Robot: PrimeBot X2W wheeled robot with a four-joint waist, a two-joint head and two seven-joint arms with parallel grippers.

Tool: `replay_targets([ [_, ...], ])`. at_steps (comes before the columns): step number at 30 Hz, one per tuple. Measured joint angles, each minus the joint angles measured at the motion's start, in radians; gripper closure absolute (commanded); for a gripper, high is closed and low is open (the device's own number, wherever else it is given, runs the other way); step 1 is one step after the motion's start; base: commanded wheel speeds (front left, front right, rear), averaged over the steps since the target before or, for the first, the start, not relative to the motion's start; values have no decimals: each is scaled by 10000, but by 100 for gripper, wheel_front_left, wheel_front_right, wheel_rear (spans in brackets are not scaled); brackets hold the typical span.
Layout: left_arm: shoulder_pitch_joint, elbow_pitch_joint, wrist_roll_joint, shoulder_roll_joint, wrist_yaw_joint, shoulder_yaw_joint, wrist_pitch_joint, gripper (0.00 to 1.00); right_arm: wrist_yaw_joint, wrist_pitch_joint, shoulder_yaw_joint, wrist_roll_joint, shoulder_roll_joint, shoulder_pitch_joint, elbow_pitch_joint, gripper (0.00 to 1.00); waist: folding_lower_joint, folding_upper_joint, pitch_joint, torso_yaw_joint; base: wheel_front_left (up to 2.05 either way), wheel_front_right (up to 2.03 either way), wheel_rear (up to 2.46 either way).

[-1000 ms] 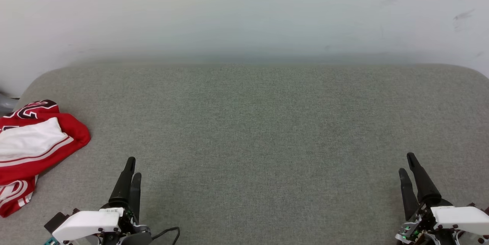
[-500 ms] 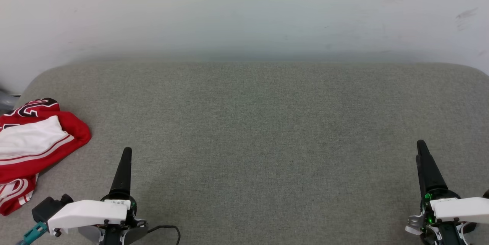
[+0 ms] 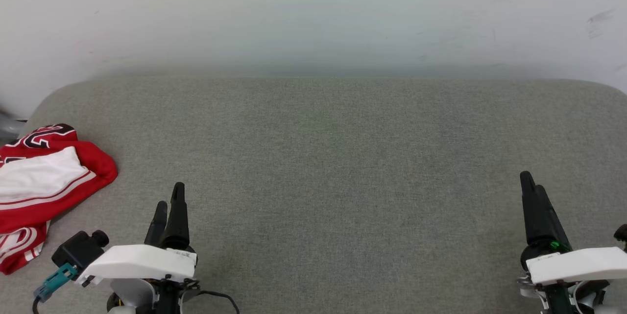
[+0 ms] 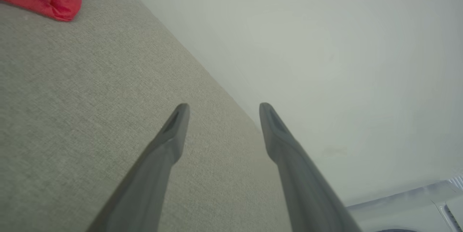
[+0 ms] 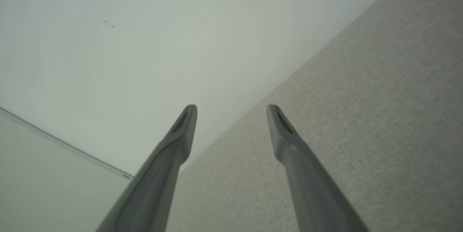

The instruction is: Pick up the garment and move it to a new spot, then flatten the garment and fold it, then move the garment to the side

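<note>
Left claw (image 3: 170, 195) spread and empty, right claw (image 3: 532, 181) likewise released, both over grey counter (image 3: 343, 157), bunched red-and-white garment (image 3: 49, 208) at its left edge

Garment (image 3: 54, 177), at the left edge of the grey upholstered surface (image 3: 318, 157), bore black white-outlined characters (image 3: 43, 136) on its far fold; they were creased, cut off and illegible. A small label (image 3: 182, 253) sat on the left gripper (image 3: 170, 195) housing, too small to read.
</note>
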Motion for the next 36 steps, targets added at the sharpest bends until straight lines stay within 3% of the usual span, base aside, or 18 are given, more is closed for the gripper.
replay_targets([
  [16, 53, -213, 2535, 90, 629, -589, -520, 0, 0, -522, 207, -2633, 0, 199, -132, 0, 0, 0, -25, 53, 0, 0, 0],
  [36, 176, -445, 4838, 366, 1296, -1287, -1080, 0, 0, -1058, 332, -5055, 0, 402, -274, 0, 0, 0, -45, 124, 0, 0, 0],
])
